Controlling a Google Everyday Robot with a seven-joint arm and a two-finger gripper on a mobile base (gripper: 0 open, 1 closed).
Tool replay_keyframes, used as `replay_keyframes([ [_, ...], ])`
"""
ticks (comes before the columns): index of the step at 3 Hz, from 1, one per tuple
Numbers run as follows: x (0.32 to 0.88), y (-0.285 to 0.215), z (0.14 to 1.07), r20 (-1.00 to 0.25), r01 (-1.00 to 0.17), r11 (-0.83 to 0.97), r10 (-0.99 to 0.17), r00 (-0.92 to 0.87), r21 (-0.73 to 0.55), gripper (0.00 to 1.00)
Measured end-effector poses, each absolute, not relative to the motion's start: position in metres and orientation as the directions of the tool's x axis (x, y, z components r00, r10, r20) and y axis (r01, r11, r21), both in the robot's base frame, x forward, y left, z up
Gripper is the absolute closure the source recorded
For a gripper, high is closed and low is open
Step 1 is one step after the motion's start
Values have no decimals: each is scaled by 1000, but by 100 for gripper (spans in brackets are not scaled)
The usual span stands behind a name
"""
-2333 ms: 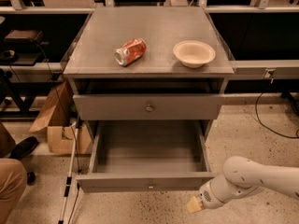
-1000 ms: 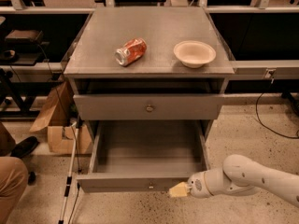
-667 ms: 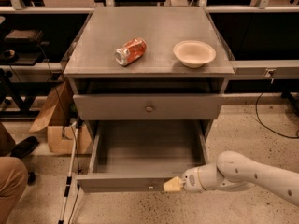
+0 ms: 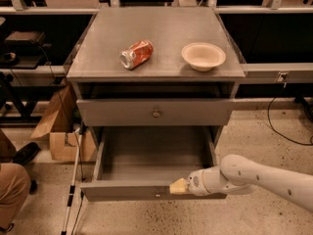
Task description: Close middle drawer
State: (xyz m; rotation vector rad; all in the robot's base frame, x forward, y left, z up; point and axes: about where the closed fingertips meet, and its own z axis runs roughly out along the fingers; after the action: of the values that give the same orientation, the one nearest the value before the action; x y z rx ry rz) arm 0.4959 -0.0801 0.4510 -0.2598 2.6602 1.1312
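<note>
The middle drawer [image 4: 146, 153] is a grey metal tray pulled far out of the low part of the grey cabinet [image 4: 156, 38]. Its inside looks empty. Its flat front panel [image 4: 122, 190] has a small round knob [image 4: 157, 195]. My gripper [image 4: 179, 186], with a tan tip on a white arm coming in from the right, sits against the outer face of that front panel, just right of the knob. Above it, another grey drawer front [image 4: 112, 112] with a like knob is nearly shut.
A crushed red can [image 4: 136, 54] and a beige bowl [image 4: 203, 56] lie on the cabinet top. A cardboard box [image 4: 61, 131] and a white pole [image 4: 72, 185] stand left of the cabinet. A person's leg [image 4: 12, 190] is at lower left. Cables [image 4: 288, 131] lie on the floor at right.
My gripper has moved left from beside the drawer's right front corner to the front panel near the knob. The drawer has not visibly moved.
</note>
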Motion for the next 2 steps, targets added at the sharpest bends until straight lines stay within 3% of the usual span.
replay_keyframes([
  [2,501,-78,453,-289,-243,696,-53,-956,676,100],
])
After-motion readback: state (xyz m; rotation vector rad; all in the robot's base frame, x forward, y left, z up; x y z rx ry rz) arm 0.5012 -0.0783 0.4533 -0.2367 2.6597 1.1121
